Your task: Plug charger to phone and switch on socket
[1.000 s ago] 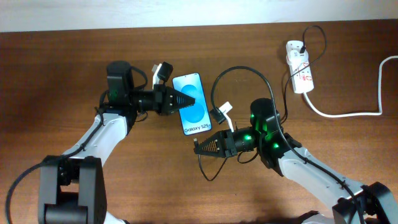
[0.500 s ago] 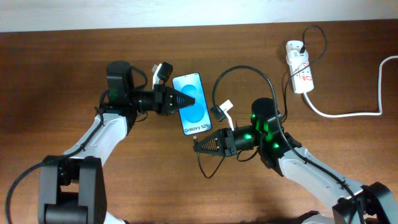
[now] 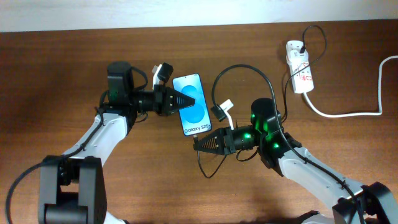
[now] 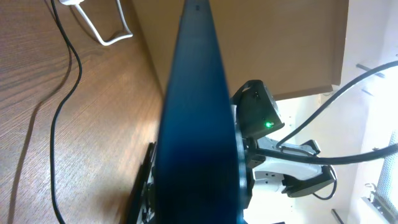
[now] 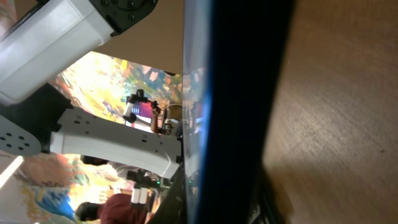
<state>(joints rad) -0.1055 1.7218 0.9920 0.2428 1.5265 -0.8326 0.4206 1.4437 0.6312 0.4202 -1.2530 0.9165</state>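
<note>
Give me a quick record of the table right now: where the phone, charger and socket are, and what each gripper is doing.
phone: flat on the table, blue screen up
charger: thin black cable arcing from near the phone toward the socket
socket: far right side, white cord running off to the right
left gripper: shut, tips over the phone's middle; pressing or gripping unclear
right gripper: shut, appears to hold the charger's plug end just below the phone's lower edge
plugged in: cannot tell

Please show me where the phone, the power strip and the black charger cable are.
phone (image 3: 196, 116): overhead view, on its blue screen.
power strip (image 3: 301, 76): overhead view, on its white face.
charger cable (image 3: 242, 66): overhead view, top of its black loop.
</note>
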